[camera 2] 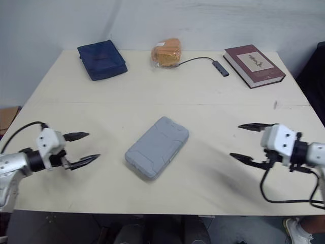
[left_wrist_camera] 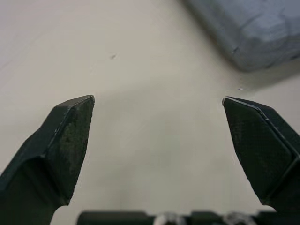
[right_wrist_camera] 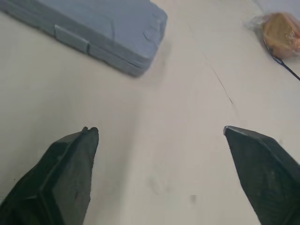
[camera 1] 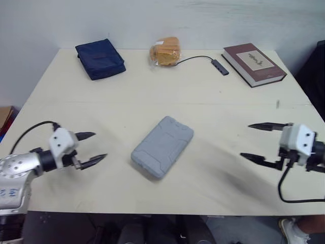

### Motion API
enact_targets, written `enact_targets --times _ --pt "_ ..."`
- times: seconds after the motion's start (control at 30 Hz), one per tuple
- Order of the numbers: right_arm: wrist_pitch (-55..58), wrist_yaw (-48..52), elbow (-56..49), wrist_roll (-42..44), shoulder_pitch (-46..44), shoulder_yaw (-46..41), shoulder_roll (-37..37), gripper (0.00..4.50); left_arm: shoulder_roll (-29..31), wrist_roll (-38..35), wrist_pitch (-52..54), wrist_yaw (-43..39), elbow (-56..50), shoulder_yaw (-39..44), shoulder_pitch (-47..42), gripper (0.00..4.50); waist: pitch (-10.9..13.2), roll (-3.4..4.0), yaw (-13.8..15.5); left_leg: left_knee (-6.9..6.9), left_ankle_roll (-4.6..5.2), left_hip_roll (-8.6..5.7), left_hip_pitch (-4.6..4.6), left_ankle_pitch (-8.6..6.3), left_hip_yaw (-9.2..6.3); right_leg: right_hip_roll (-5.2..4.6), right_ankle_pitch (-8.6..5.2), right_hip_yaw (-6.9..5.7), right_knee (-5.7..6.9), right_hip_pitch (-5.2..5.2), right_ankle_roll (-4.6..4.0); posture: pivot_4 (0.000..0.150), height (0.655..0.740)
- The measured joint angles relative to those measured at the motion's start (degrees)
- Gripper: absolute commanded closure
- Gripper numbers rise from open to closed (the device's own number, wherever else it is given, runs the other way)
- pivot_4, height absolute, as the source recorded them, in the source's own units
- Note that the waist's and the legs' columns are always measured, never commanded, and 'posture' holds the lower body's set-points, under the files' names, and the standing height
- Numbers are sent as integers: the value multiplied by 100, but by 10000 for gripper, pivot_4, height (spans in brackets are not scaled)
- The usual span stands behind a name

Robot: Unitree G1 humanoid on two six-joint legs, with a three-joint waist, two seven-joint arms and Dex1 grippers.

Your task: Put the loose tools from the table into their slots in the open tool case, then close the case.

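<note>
On the pale table (camera 1: 228, 101), dead centre: one grey tool case (camera 1: 162, 146) — ribbed moulded plastic, rounded corners, lid shut (lying diagonally). Left gripper (camera 1: 100, 145) and right gripper (camera 1: 245, 141) flank it, both spread wide, empty. Far edge — one navy fabric pouch (camera 1: 100, 58), one maroon hardback book (camera 1: 254, 63).

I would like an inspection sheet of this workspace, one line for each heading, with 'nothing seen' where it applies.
Surface: pale table, a seam across it.
Job's things: grey tool case shut, mid-table; loose tools, nothing seen.
Clutter: navy pouch, bagged bread, brown book at the far edge.
Grippers: left gripper and right gripper open, holding nothing, flanking the case.
Cables: black cable with hub beside the bread.
Surroundings: white wall; a person's shoe near right.
</note>
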Motion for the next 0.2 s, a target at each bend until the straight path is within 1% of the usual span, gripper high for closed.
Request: enact_targets --times 0.2 --pt "0 -51 314 -51 -309 71 31 735 5 164 -179 232 -48 35 147 0 1 1 -5 -3 -1 -2 -5 -1 1 -11 0 1 -7 -3 0 1500 7400"
